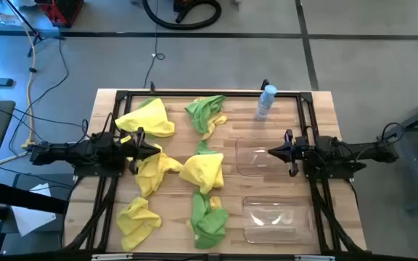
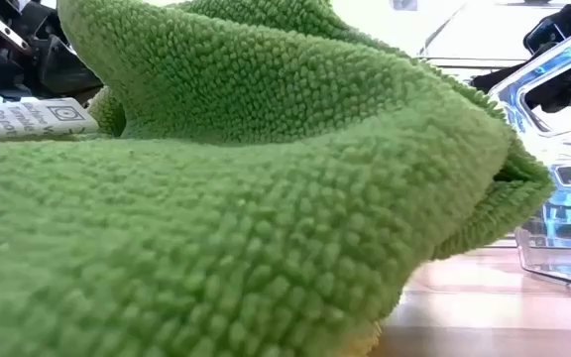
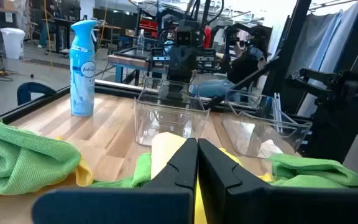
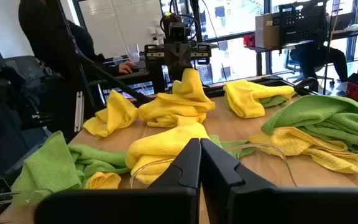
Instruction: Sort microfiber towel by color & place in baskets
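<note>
High view is showing both baskets [image 1: 257, 158] [image 1: 271, 219] sitting bare on the right half of the table [image 1: 173, 228], w/ every microfiber towel [image 1: 203, 171] lying loose across the left and middle — yellow and green mixed, some overlapping.

Risk, as I'm judging it: the piles are stacking colours. The green towel [image 1: 209, 217] near the front edge is sitting over a yellow one, and the green towel at the back [image 1: 205, 112] is resting on yellow too — a pinch there is prob. going to lift two cloths at once and drop the wrong colour in a bin. The spray bottle [image 1: 266, 101] is standing just behind the far basket, so a wide swing over it could be knocking it down. Low view is nearly all blocked by green cloth right at the lens, so no help checking a drop from that side.

Pose: left gripper [image 1: 151, 151] is reaching in level from the left edge, tips among the yellow towels, fingers pressed together w/ nothing seen between them in the left wrist view. Right gripper [image 1: 273, 152] is coming in level from the right, tips hanging over the far basket — fingers also closed together, holding nothing.
</note>
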